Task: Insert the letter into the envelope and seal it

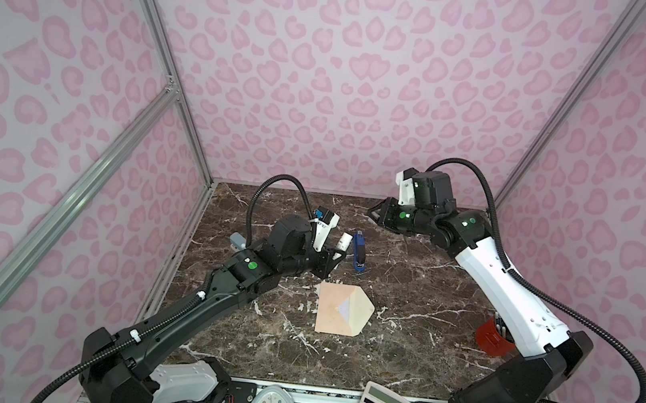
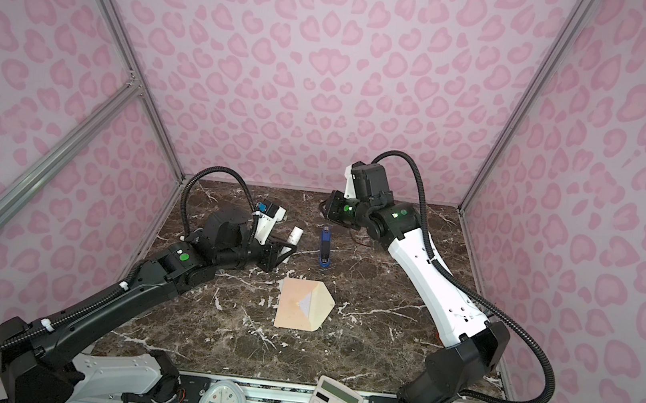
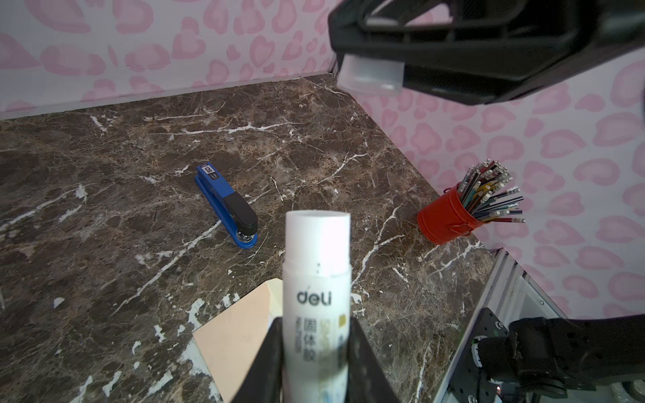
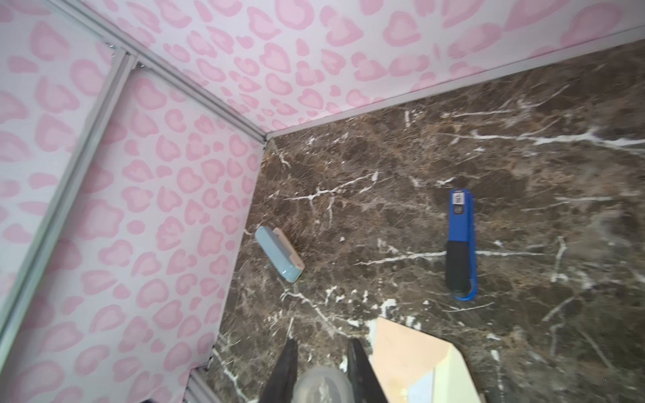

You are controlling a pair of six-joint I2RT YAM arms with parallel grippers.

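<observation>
L fingers [image 3: 265, 363] grip glue stick [image 3: 317, 279] | R fingers [image 4: 286, 370] pinch its cap [image 3: 370, 75], held clear so glue's bared f/ sealing | envelope [image 1: 337, 311] on tabletop [image 1: 400, 346], flap open.

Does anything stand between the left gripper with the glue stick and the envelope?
Nothing visible stands between them. The left gripper holds the glue stick just beyond the envelope's far edge; the blue stapler lies off to the side.

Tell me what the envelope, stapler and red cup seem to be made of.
Envelope: matte peach paper, going by its sharp folds. Stapler: glossy blue body, plastic or painted metal, with a black matte top, likely plastic. Cup: smooth red wall with a thin rim, probably painted metal, though plastic is possible.
</observation>
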